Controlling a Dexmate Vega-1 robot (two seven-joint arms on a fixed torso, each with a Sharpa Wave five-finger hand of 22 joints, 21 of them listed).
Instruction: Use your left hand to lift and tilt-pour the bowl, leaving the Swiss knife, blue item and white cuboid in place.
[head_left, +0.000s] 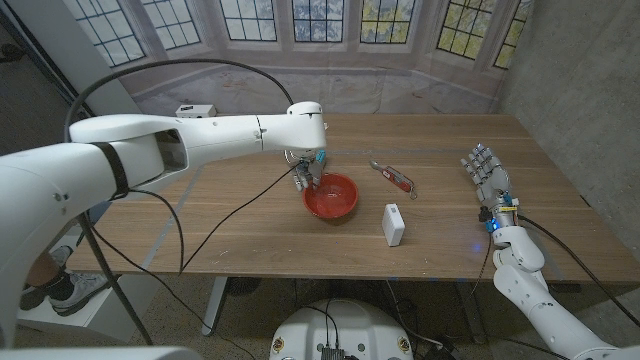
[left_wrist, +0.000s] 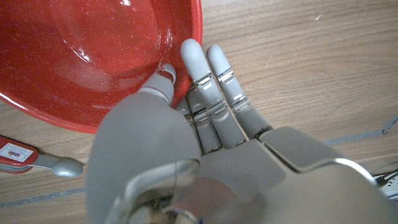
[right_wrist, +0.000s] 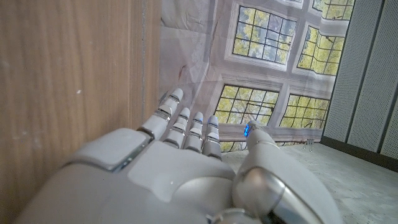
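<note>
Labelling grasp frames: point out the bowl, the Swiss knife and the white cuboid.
bowl (head_left: 335, 196): head view, on its red inner floor.
Swiss knife (head_left: 394, 177): head view, on the middle of its red handle.
white cuboid (head_left: 394, 224): head view, on its top face.

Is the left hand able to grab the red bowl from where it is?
Probably yes. The left hand is already at the bowl; its thumb is hooked over the rim, fingers outside, with the rim in between.

bowl (head_left: 331, 196) left of cuboid (head_left: 394, 224), knife (head_left: 393, 177) behind them
</note>
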